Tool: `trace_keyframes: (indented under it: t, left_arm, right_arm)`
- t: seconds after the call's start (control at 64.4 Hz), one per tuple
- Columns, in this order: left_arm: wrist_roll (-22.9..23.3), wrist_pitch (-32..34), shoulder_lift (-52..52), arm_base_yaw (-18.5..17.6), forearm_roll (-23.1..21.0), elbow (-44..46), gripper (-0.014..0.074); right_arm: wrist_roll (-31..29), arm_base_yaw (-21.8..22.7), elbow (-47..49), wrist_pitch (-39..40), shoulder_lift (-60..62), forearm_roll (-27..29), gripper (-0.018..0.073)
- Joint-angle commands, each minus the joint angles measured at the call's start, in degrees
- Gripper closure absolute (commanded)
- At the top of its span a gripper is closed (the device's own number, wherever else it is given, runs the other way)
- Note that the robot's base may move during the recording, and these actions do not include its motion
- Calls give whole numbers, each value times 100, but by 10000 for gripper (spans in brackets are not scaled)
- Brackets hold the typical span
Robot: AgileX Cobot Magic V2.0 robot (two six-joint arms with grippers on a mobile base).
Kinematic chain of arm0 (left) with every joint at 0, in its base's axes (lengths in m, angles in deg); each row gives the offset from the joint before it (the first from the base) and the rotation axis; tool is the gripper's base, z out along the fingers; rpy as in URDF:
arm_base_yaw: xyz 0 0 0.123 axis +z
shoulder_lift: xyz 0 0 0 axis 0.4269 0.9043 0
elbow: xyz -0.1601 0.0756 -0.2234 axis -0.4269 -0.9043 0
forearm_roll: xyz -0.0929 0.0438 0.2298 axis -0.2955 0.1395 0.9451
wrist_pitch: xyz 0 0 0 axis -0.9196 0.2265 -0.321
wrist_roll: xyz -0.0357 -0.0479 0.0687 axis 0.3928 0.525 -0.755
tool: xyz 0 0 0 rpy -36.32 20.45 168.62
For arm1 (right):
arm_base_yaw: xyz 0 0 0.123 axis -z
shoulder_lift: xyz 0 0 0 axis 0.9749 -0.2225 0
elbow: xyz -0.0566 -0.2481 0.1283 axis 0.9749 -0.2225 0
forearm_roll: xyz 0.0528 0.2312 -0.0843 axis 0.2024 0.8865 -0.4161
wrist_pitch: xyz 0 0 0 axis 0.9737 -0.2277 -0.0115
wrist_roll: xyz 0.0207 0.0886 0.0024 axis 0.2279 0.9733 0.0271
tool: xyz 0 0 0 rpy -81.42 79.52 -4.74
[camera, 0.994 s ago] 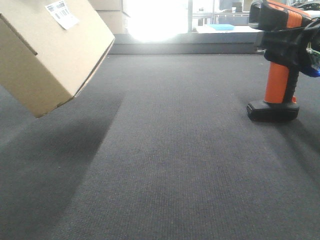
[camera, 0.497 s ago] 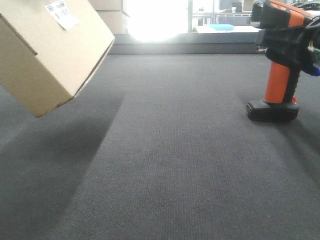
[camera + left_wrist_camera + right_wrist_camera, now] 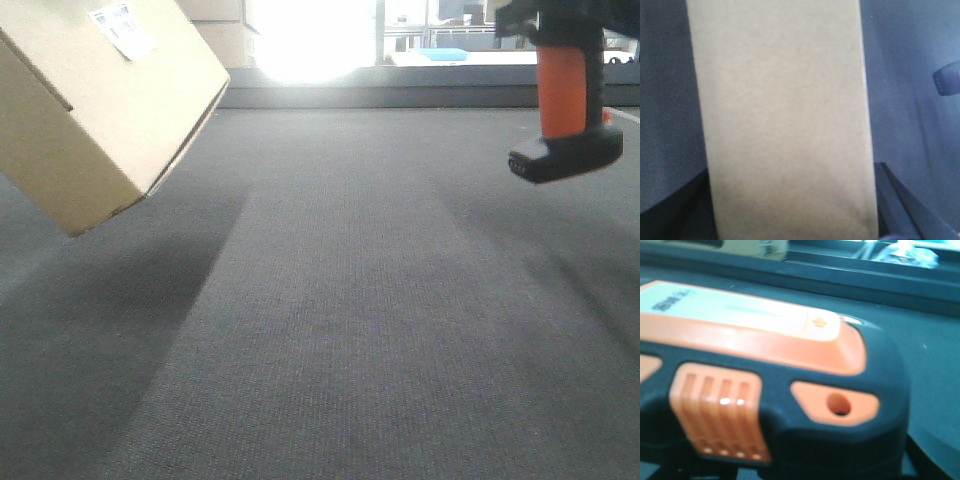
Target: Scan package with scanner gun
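The package (image 3: 100,110), a plain brown cardboard box with a white barcode label (image 3: 123,27) on its upper face, hangs tilted above the carpet at the upper left. It fills the left wrist view (image 3: 785,100), where my left gripper (image 3: 792,215) is shut on it, with dark fingers (image 3: 890,200) showing at both sides. The scanner gun (image 3: 562,95) hangs clear of the floor at the upper right, orange handle upright and black base lowest. My right gripper (image 3: 560,15) is shut on its head. Up close, the scanner gun's (image 3: 765,370) orange and black body hides most of that gripper. The scanner gun's base (image 3: 947,82) shows at the left wrist view's right edge.
Dark grey carpet (image 3: 330,330) covers the floor. A low ledge (image 3: 400,96) runs along the back under a bright window. Cardboard boxes (image 3: 215,30) are stacked behind the package, and a blue object (image 3: 443,54) lies beyond the ledge.
The scanner gun stood on the carpet with my right gripper on its head; now it is lifted well off the floor. The package has not moved.
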Motion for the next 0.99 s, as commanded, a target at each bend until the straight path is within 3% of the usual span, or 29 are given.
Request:
trace_keyframes:
  t: [0.0,0.326,0.979]
  left_arm:
    - [-30,41,-74,-1,-81,19,707]
    - [31,51,-74,-1,-94,19,707]
    - [31,-43,-74,-1,-94,19,707]
  right_arm:
    - [-67,-3,283,-249,203,-505,713]
    - [-67,-3,916,-1191,267,-1483,713]
    - [-67,-3,996,-1238,267,-1459,713]
